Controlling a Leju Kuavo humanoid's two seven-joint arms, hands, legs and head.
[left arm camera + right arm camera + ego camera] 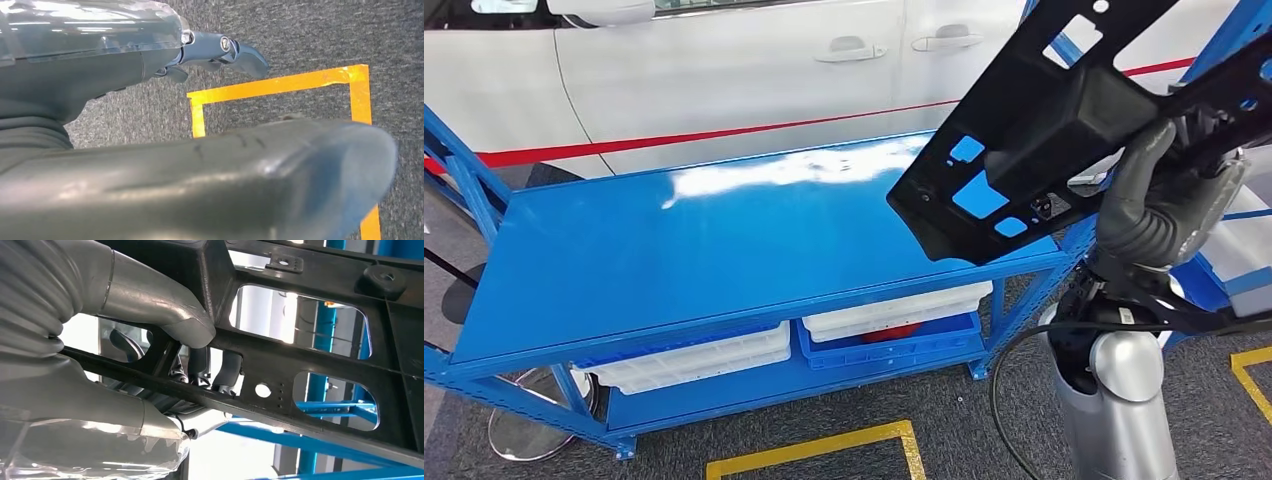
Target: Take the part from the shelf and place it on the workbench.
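Black perforated part (1064, 120), tilted, held above blue workbench (724, 250)

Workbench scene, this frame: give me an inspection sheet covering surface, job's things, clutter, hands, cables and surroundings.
Surface: blue workbench top, glossy, nothing seen on it.
Job's things: black plastic part with cut-outs, held tilted in the air above the bench's right end, not yet set down.
Clutter: white bins and a blue tray on the lower shelf, something red inside.
Hands: right hand grips the part, fingers through an opening; left hand hangs over the floor, holding nothing.
Cables: black cable looping beside the right arm.
Surroundings: white car with a red stripe behind; yellow floor tape on grey carpet.
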